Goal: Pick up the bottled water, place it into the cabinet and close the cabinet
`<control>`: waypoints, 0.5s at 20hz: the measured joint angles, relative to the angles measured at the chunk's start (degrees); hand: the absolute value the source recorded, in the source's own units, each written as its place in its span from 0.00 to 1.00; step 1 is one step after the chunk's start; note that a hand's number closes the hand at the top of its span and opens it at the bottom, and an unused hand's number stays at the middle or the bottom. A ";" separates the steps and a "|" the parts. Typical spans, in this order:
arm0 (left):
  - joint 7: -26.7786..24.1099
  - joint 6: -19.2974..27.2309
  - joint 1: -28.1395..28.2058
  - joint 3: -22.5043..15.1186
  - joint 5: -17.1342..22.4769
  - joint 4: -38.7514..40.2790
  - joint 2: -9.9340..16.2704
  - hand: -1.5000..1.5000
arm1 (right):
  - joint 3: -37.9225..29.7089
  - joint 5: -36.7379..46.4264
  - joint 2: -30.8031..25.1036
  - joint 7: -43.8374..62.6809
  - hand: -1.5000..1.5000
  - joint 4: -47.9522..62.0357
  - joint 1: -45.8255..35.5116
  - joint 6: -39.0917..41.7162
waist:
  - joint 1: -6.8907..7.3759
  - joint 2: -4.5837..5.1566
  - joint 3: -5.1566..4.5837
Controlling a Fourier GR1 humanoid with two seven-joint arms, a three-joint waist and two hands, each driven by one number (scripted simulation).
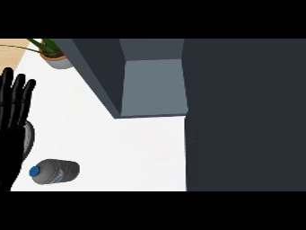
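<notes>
Counter (142, 148) white; cabinet (152, 85) open; bottle (54, 171) apparently upright.

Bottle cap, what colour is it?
Blue, on the grey bottle standing on the white counter; head view.

Light is even and fairly bright over the smooth white counter top (135, 152), which reads almost flat white with no glare spots. The tall dark grey open cabinet (248, 112) fills the right half of the frame as a dull, nearly featureless mass; its paler grey inner panel (154, 85) at upper centre catches more light. Shadows are faint: none with a clear edge shows under the small grey plastic bottle with the blue cap (54, 171) at lower left. The glossy black left hand (3, 126) along the left edge carries thin pale highlights down its fingers. Everything looks slightly soft, and the potted green plant (52, 54) at upper left seems blurred, perhaps from coarse detail.
</notes>
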 measured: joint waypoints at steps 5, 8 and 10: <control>-3.27 -11.90 3.37 4.23 13.00 -1.18 5.61 0.00 | 0.15 0.44 0.42 0.48 0.00 -2.02 3.36 -0.17 | 1.86 -0.51 -0.40; -2.49 -19.35 7.72 4.19 22.38 -1.22 8.03 0.00 | 2.57 -1.49 0.39 1.30 0.00 -4.02 6.11 2.23 | 2.46 -0.76 -0.53; -1.38 -23.84 11.44 5.21 28.94 -1.45 10.14 0.00 | 4.66 -2.39 0.60 2.67 0.00 -5.58 7.45 3.29 | 3.05 -0.88 -0.57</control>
